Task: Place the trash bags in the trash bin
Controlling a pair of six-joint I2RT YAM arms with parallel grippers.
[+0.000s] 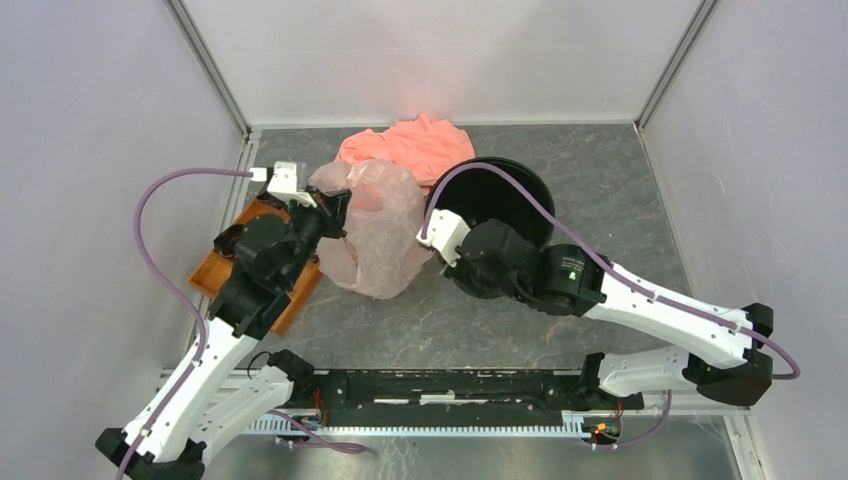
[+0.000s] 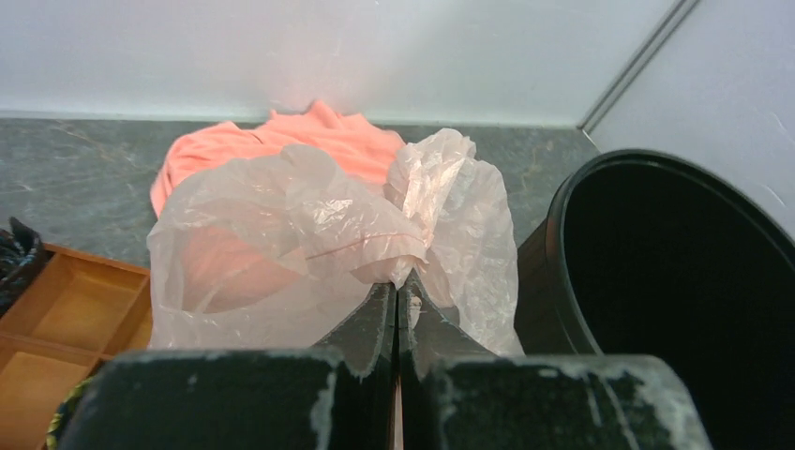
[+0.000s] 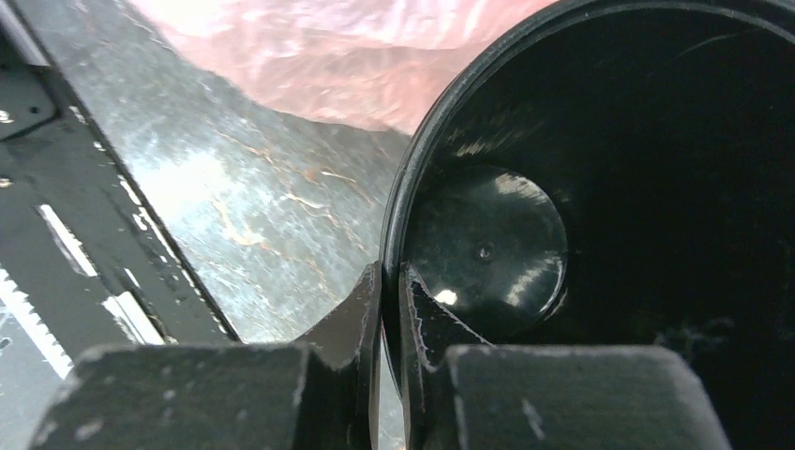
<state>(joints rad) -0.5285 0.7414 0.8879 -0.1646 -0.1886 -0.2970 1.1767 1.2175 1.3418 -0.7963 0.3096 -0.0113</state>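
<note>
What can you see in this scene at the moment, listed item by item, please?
trash bag: one, translucent pale pink, between tray and bin
trash bin: one, black, upright, right of the bag, nothing visible inside
cloth: one, salmon-orange, heaped at the back behind the bag
tray: one, orange, with compartments, far left under the left arm
table: one, grey marbled
left gripper: black, shut on the bag's film
right gripper: black, closed on the bin's rim
</note>
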